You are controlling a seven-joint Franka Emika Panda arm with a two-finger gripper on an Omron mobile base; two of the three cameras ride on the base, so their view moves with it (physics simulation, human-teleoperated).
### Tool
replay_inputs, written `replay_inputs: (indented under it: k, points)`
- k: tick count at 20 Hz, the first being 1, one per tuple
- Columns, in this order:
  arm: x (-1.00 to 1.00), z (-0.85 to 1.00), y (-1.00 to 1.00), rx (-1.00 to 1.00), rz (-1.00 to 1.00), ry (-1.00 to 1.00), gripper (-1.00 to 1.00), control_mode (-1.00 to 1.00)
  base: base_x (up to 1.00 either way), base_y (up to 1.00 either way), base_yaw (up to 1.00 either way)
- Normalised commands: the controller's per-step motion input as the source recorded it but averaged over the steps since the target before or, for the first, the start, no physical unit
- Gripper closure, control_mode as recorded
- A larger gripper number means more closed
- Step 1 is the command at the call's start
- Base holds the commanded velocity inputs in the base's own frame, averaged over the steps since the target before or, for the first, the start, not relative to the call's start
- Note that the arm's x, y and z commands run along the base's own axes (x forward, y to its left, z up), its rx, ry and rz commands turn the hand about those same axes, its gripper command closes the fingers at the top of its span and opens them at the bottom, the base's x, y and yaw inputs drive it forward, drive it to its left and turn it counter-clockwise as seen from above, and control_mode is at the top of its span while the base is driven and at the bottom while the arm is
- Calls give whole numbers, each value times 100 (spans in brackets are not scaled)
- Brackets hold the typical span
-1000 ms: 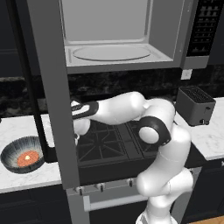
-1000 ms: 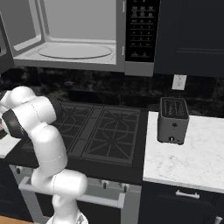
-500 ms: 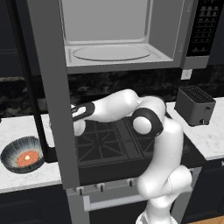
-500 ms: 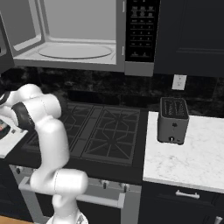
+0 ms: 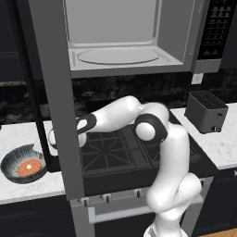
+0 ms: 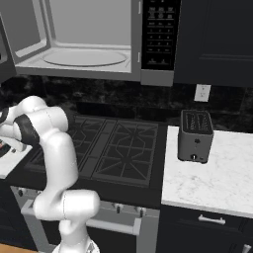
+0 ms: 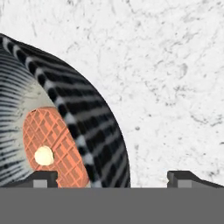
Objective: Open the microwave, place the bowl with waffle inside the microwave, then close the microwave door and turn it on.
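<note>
Standing open in the left base view, the microwave [image 5: 129,41] has its door [image 5: 53,92] swung left; the bowl [image 5: 24,164] with waffle [image 5: 28,167] sits on the counter at far left.

Right base view: the turntable [image 6: 85,58] is bare.

Hand view: the gripper [image 7: 113,177] is spread wide, holding nothing, astride the bowl's [image 7: 87,127] rim. Loading, closing and starting remain.

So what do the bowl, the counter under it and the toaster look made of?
Bowl: probably glazed ceramic, with dark streaked bands and a pale inside. Counter: white marble-like stone with grey veining and specks. Toaster: likely dark metal with a dull sheen.
</note>
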Motion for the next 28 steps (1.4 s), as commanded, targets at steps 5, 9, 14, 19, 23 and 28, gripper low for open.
replay_inputs:
  k: [5, 9, 14, 19, 23, 28]
  points:
    - [0, -1, 0, 0, -1, 0, 100, -100, 0, 0, 0]
    - [0, 0, 0, 0, 0, 0, 100, -100, 0, 0, 0]
    - [0, 0, 0, 0, 0, -1, 100, -100, 0, 0, 0]
    - [-5, 1, 0, 0, 0, -3, 100, -100, 0, 0, 0]
    - [-18, 39, -35, 0, -6, -9, 100, -100, 0, 0, 0]
    - [-20, 77, -86, 1, -7, -3, 100, -100, 0, 0, 0]
